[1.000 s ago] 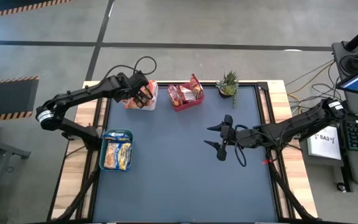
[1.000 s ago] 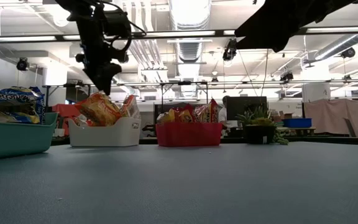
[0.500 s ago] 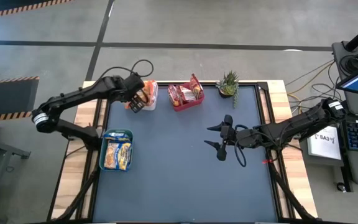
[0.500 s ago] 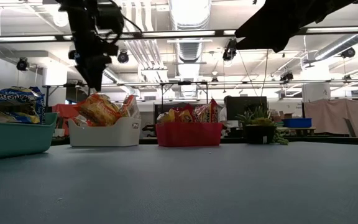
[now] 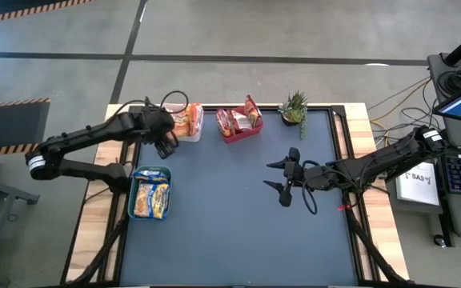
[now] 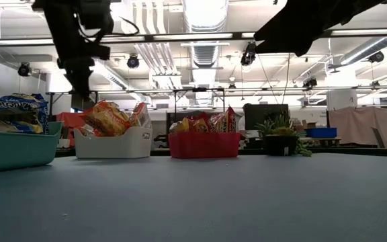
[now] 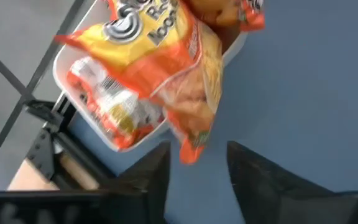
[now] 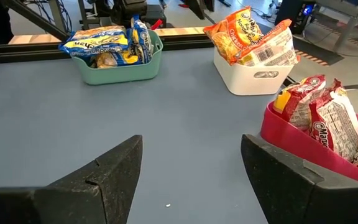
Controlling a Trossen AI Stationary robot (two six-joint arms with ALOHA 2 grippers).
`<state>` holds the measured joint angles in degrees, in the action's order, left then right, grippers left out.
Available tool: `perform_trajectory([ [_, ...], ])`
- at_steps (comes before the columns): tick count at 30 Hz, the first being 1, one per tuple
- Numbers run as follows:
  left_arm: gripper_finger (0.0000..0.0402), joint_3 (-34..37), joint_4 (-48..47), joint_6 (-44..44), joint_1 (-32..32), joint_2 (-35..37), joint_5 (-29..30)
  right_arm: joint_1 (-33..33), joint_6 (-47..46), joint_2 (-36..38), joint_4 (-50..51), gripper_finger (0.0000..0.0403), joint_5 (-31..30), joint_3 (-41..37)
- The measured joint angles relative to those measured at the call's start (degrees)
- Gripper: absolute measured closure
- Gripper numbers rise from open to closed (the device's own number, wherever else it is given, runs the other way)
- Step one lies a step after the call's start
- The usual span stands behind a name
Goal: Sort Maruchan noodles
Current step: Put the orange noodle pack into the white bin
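With our left hand (image 5: 164, 144) closing and empty beside the white bin (image 5: 196, 128), we judge its heaped orange packets (image 5: 182, 122) could slide onto the bench (image 5: 238, 216) if nudged.

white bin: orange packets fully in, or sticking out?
Sticking out. In the right wrist view the orange packets stand tilted above the white bin rim; in the left wrist view one packet overhangs its edge.

Crinkly, glossy plastic noodle packets (image 8: 253, 38) fill smooth plastic bins (image 8: 253, 79); the table top (image 5: 230, 208) is matt, edged with bare wood.
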<state>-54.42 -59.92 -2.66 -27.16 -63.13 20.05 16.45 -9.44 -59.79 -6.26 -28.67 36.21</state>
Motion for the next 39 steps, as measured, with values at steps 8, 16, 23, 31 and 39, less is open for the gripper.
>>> perform_trajectory([
  [8,0.0375,5.0,11.17,0.15,-0.28,-1.3,0.8,0.0,0.32,0.0,-0.02,0.0144,0.01,0.0],
  [16,0.0395,4.77,14.13,-0.44,-0.87,-5.1,5.54,0.0,0.3,0.0,-0.11,0.0146,0.01,0.0],
  [23,0.04,4.77,18.3,1.22,-1.13,-6.63,6.93,0.0,0.36,0.01,-0.14,0.0149,0.01,0.0],
  [31,0.0401,4.77,24.47,3.55,-1.64,-7.58,7.5,0.0,0.12,0.0,-0.15,0.0149,0.01,0.0],
  [39,0.0401,4.75,25.83,3.67,-1.84,-8.53,7.48,0.0,0.1,0.01,-0.15,0.0144,0.01,0.0],
])
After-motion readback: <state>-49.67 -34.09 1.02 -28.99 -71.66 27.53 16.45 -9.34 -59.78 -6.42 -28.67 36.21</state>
